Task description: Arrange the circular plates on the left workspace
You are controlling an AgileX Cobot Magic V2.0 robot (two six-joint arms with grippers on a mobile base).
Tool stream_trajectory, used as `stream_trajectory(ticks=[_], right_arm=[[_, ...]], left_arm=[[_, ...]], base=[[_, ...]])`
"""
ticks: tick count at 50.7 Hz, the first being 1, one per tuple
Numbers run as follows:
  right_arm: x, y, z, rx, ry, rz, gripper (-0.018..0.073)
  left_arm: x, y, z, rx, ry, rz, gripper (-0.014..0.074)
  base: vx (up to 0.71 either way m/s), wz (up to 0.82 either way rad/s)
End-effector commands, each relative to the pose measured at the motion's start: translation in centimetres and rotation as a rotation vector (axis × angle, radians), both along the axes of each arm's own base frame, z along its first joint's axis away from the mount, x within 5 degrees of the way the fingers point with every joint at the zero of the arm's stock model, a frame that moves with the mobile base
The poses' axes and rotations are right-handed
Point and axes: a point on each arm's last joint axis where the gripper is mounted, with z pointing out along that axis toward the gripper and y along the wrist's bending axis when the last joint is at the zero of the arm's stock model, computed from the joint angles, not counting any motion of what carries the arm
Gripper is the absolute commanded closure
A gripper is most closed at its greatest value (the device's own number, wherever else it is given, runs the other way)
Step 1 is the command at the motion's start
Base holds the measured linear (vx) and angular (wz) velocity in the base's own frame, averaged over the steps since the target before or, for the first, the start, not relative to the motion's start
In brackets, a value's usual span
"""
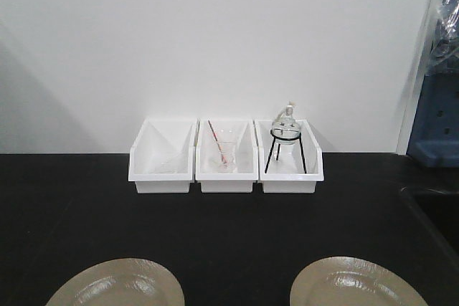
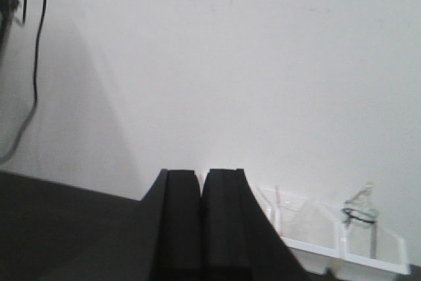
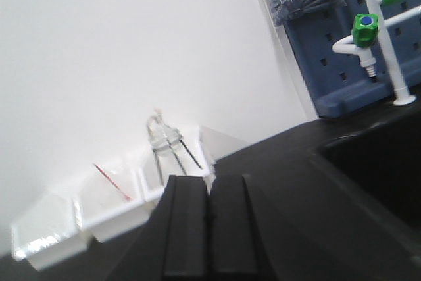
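Two round glossy beige plates lie on the black bench top (image 1: pixel 229 234) at the bottom edge of the front view: one at the left (image 1: pixel 118 286), one at the right (image 1: pixel 355 283), both cut off by the frame. Neither gripper shows in the front view. My left gripper (image 2: pixel 200 182) is shut and empty, raised and pointing at the white wall. My right gripper (image 3: pixel 209 185) is shut and empty, pointing toward the bins. No plate shows in either wrist view.
Three white bins stand side by side at the back by the wall: the left one (image 1: pixel 163 155), the middle one (image 1: pixel 226 157) with a glass beaker and a red rod, and the right one (image 1: pixel 290 157) with a flask on a black wire stand. A recessed sink (image 1: pixel 439 213) lies at the right, with green-handled taps (image 3: pixel 368 31) behind it.
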Motion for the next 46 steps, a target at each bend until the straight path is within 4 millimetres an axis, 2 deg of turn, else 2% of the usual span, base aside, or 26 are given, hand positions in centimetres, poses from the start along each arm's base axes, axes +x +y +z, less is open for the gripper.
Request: stream_trajectory(ticks=[1,5,9,16,20,26,32,36,40,46], right_arm=[[0.1,0.0,4.0,0.051,-0.037,0.009,0.0560],[1.1,-0.1,5.6,0.072,0.040,0.010,0.0560],[2.8,-0.2,7.1,0.116,0.137,0.016,0.0560],[7.7,0.1,8.6,0.195,0.372,0.072,0.0560],[10.7,1.4,8.5,0.187,0.523,0.182,0.0560],[14.8,4.9,8.6,0.151,0.677,0.433,0.0560],[18.2,8.9,7.7,0.202,0.785,0.756,0.0560],[19.5,10.2,7.4,0.239,0.778,0.921,0.0560],[20.3,10.1,6.9,0.319,0.765,1.014,0.0560],[21.0,7.9,6.6,0.372,0.764,0.997,0.0560]], left_arm=[[-0.4,-0.2,3.0,-0.121,-0.003,-0.067,0.0596],[0.3,-0.6,4.1,-0.081,0.126,-0.088,0.0596],[1.5,-0.8,5.3,-0.094,0.243,-0.108,0.0596],[4.8,-1.5,7.4,-0.186,0.435,-0.166,0.0596],[7.5,-2.2,8.1,-0.199,0.571,-0.213,0.0596],[11.4,-3.8,8.8,-0.219,0.737,-0.324,0.0596],[14.8,-5.8,8.4,-0.242,0.866,-0.507,0.0596],[16.2,-6.7,8.0,-0.254,0.910,-0.612,0.0596],[17.7,-6.6,6.9,-0.329,0.967,-0.653,0.0596],[18.8,-4.8,5.3,-0.396,1.048,-0.630,0.0596]], base=[[0.00,0.00],[0.00,-0.01],[0.00,0.00],[0.00,0.00],[0.00,0.00],[0.00,0.00],[0.00,0.00],[0.00,0.00],[0.00,0.00],[0.00,0.00]])
